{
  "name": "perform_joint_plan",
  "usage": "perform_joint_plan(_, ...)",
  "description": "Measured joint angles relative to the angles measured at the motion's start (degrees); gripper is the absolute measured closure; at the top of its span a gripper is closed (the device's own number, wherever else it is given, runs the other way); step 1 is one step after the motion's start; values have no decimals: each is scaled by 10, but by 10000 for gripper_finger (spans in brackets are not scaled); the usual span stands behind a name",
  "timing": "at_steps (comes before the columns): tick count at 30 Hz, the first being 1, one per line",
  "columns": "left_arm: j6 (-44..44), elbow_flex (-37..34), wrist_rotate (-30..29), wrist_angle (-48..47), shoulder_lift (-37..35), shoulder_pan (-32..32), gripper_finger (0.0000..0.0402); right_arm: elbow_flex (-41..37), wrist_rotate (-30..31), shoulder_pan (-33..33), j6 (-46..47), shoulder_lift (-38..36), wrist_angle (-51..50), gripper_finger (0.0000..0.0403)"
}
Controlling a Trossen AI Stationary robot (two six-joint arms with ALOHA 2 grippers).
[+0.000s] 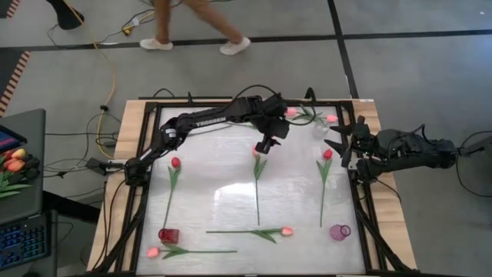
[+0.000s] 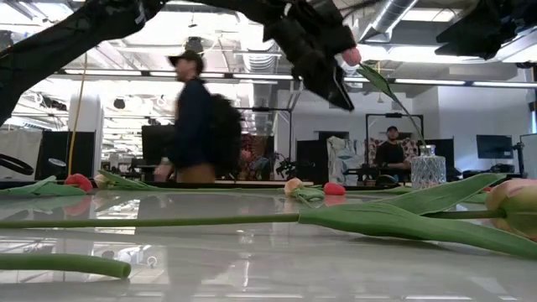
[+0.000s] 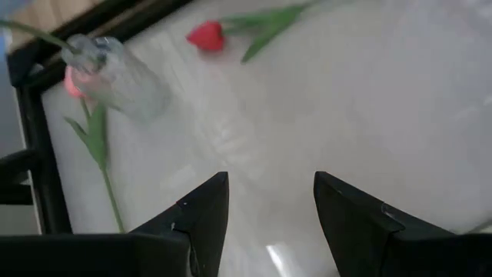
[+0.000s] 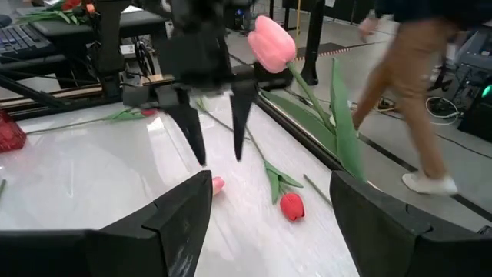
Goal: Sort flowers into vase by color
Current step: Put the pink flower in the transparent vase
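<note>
Midway through a colour sort, the left end effector (image 1: pixel 264 146) hangs above the middle of the counter (image 1: pixel 215 204), its fingers spread and holding nothing, poised over the head of a pale tulip (image 1: pixel 257 153) whose stem runs toward 6 o'clock. The right end effector (image 1: pixel 338 144), fingers likewise spread and empty, waits at the counter's 3 o'clock edge beside a red tulip (image 1: pixel 327 155). A clear vase (image 1: pixel 320 127) at about 1 o'clock already carries one pink tulip (image 1: pixel 291 112), probably for the pink group. A red vase (image 1: pixel 168 235) at 7 o'clock and a purple vase (image 1: pixel 340 231) at 5 o'clock look empty, apparently set at separate corners so each colour has its own place. More flowers lie flat and well apart: another red one (image 1: pixel 175 162) at 9 o'clock, a pink one (image 1: pixel 287 231) near 6 o'clock, and a pink one (image 1: pixel 153 251) just by the red vase; the spacing would seem to leave room for a clean pinch on each stem. Beyond the counter a person (image 2: pixel 195 117) walks past.
</note>
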Motion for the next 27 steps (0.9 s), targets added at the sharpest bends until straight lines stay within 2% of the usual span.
perform_joint_plan(12,-3,0,100,-65,-73,1,221,1,0,-7,-5,26,1,113)
perform_joint_plan(17,-9,0,128,-91,-110,1,221,1,0,-27,-5,85,1,113)
perform_joint_plan(27,-31,0,126,-105,-163,7,221,1,-5,-114,-26,208,17,125)
